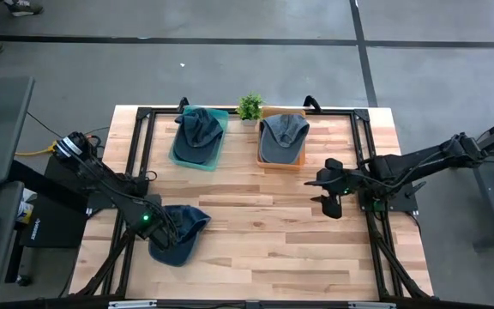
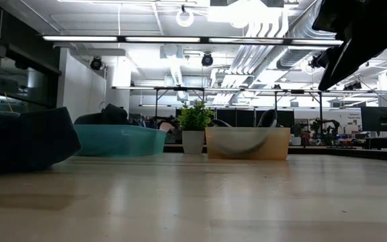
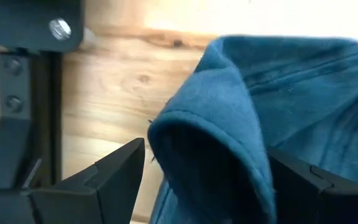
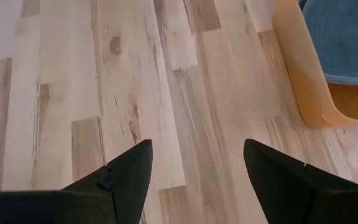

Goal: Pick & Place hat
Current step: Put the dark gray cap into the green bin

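A dark blue hat lies on the table near its left near corner; the low view shows it at the left. My left gripper is low at the hat's left side, open. In the left wrist view its fingers stand on either side of a raised fold of the hat's edge. My right gripper hangs open above bare wood at the table's right, short of the orange bin. My left gripper stands open around the raised fold of the hat's edge, coming low from the table's left. One finger shows a thin gap to the cloth. The other finger overlaps the cloth; whether it touches, I cannot tell. The hat lies on the table.
A teal bin and an orange bin stand at the far side, each with a blue hat in it. A small potted plant stands between them. A black frame runs along the table's edges. Bare wood spans the middle.
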{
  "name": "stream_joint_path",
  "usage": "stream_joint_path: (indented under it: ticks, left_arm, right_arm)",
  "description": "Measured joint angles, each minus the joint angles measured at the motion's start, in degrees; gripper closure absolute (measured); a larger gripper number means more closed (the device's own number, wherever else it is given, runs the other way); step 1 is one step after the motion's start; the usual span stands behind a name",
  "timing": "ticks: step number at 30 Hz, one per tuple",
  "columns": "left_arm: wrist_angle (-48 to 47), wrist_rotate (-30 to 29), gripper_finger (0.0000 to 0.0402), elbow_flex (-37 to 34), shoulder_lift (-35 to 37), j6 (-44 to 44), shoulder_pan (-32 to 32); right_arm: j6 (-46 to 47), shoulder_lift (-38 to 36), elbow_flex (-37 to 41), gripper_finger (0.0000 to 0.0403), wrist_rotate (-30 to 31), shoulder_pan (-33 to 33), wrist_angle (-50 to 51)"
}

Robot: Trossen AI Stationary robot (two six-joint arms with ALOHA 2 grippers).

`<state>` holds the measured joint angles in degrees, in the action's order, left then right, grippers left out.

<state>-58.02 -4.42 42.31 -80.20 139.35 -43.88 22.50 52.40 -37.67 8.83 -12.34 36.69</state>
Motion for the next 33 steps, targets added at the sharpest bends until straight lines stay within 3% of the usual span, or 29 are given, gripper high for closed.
stream_joint_path:
  ticks: [5,8,14,19,27,33]
  left_arm:
    - [7.4,0.4,0.0133,-4.1,0.0,0.0,0.0]
    - [9.7,-0.3,0.0163,-5.4,0.2,0.0,0.0]
    - [10.1,-1.8,0.0284,-5.6,0.2,-0.9,-0.1]
    - [10.5,-2.3,0.0388,-5.6,0.2,-1.9,0.0]
    - [10.6,-2.7,0.0395,-5.7,0.2,-2.1,0.0]
    - [10.8,-3.7,0.0396,-5.7,0.2,-2.1,0.0]
  right_arm:
    - [-0.5,0.0,0.0,0.0155,1.3,0.0,-2.2]
    - [-2.6,0.0,0.0,0.0155,4.5,-1.1,-5.0]
    - [-8.1,0.0,1.4,0.0155,13.4,-7.0,-15.8]
    - [-12.1,0.0,9.0,0.0155,15.1,-10.9,-32.1]
    - [-13.8,0.0,17.7,0.0155,20.8,-13.8,-46.6]
    - [-14.2,0.0,21.7,0.0155,20.7,-14.0,-53.1]
